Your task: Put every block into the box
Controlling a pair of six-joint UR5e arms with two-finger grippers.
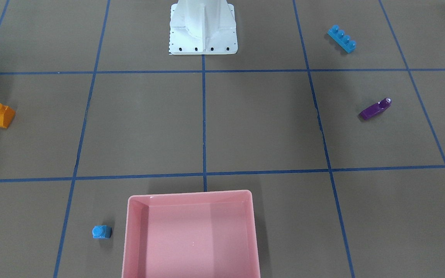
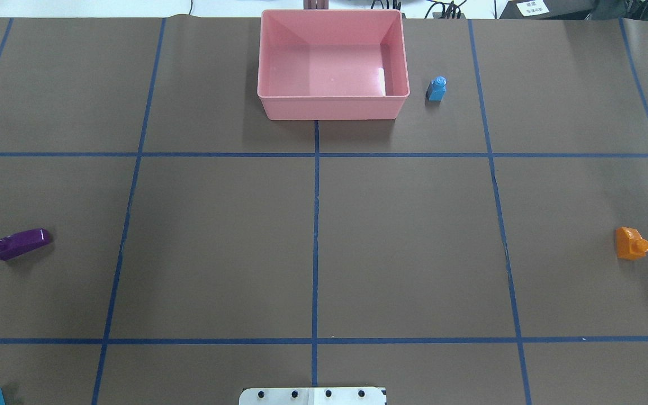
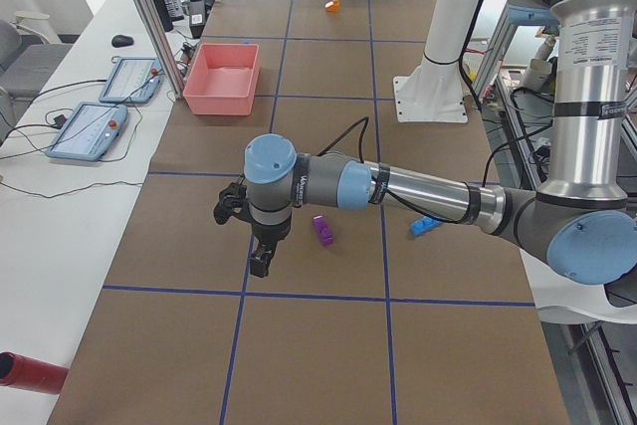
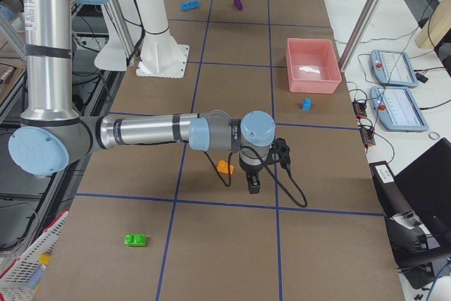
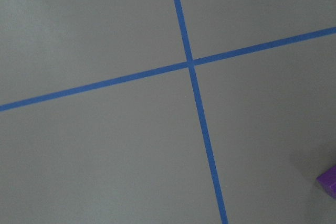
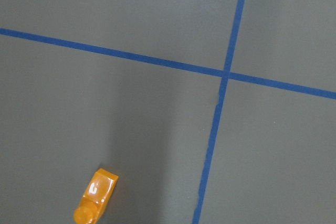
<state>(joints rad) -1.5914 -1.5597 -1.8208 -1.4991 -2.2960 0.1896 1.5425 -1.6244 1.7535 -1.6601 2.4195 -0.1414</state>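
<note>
The pink box (image 1: 189,193) stands at the table's far edge from the robot and holds no blocks. The small blue cube (image 1: 102,231) sits just beside it. The orange sloped block (image 4: 225,168) lies by my right gripper (image 4: 252,182), which hangs well above the table to its side. The purple wedge (image 3: 322,230) lies close to my left gripper (image 3: 257,261). The long blue block (image 1: 342,38) lies near the purple one. The green block (image 4: 135,240) lies at the table's right end. I cannot tell whether either gripper is open or shut.
The white robot base (image 1: 203,31) stands at the robot's side of the table. Blue tape lines grid the brown table (image 2: 217,253). A red cylinder (image 3: 30,370) lies off the left end. Teach pendants (image 4: 394,68) lie on a side bench beyond the box.
</note>
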